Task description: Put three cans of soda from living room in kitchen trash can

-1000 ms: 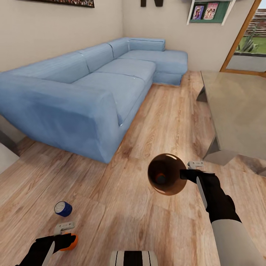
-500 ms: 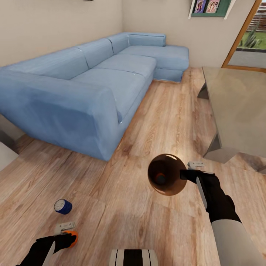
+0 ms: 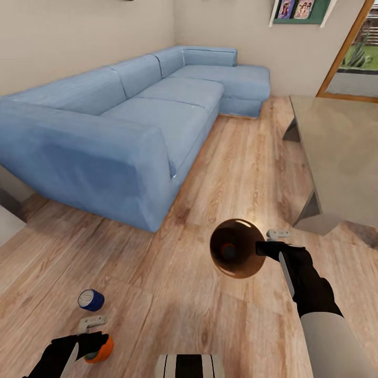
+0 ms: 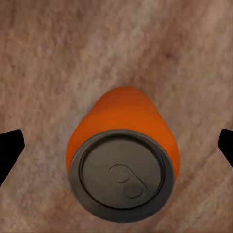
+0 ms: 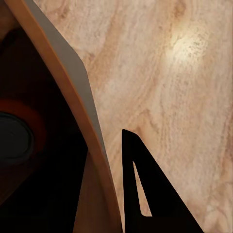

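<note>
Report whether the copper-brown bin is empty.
Not empty: the copper-brown bin, held by the right gripper, has an orange can at its bottom.

Light wood-grain planks across the floor (image 3: 173, 294), matt with a soft sheen. Pale blue woven cloth over the sofa (image 3: 131, 131), slightly rough. Glass-like, faintly reflective top on the low table (image 3: 341, 152). Copper-brown trash can (image 3: 237, 248) with a glossy dark inside. Smooth, satin orange paint on the orange can (image 4: 124, 160), with a dull grey metal lid. Blue can (image 3: 91, 300) with a silvery metal top. Matt black gripper fingers (image 5: 145, 194).
</note>
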Controlling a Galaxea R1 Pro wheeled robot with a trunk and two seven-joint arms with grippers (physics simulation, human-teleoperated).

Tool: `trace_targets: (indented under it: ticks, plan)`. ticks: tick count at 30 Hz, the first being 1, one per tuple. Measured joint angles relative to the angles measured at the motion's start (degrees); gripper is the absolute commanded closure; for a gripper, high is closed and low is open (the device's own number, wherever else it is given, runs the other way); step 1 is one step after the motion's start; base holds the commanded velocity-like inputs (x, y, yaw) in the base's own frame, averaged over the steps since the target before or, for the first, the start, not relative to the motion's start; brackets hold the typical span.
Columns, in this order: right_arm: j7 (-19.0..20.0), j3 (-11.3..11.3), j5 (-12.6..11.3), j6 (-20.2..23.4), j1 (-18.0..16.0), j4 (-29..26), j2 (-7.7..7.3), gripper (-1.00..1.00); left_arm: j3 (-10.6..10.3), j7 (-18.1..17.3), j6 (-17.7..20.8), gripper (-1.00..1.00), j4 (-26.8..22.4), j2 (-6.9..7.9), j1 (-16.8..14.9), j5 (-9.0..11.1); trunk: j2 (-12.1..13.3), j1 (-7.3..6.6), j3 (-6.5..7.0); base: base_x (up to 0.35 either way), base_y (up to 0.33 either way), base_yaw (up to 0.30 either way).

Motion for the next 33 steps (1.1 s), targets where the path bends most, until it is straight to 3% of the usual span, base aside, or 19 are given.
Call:
trace_targets:
  ticks: [12, 22, 26, 31, 32, 33]
  plan:
    - [0.1, 0.0, 0.1, -0.3, 0.1, 0.1, 0.00, 1.00, 0.0, 0.0, 0.0, -1.00, 0.2, -0.08, 0.0, -0.1, -0.1, 0.26, -2.21, 0.002, 0.001, 0.000]
    - [0.1, 0.0, -0.1, -0.4, 0.2, 0.1, 0.09, 1.00, 0.0, 0.0, 0.0, -1.00, 0.0, -0.09, 0.0, -0.1, -0.1, 0.26, -2.21, 0.000, 0.000, 0.000]
    - [0.1, 0.0, 0.1, -0.4, 0.3, 0.2, 0.15, 1.00, 0.0, 0.0, 0.0, -1.00, 0.2, -0.10, 0.0, -0.1, -0.2, 0.37, -3.10, 0.000, 0.000, 0.000]
    - [0.1, 0.0, -0.2, -0.4, 0.2, 0.1, 0.17, 1.00, -0.1, 0.0, 0.0, -1.00, 0.2, -0.11, 0.0, -0.1, -0.2, 0.36, -3.10, 0.000, 0.000, 0.000]
    - [0.1, 0.0, -0.1, -0.4, 0.2, 0.1, 0.17, 1.00, -0.1, 0.0, 0.0, 1.00, 0.2, -0.11, 0.0, -0.1, -0.2, 0.36, -3.10, 0.000, 0.000, 0.000]
    - [0.1, 0.3, 0.1, -0.4, 0.3, 0.2, 0.14, 1.00, -0.1, 0.0, 0.0, 1.00, 0.2, -0.11, 0.0, -0.1, -0.2, 0.36, -3.10, 0.000, 0.000, 0.000]
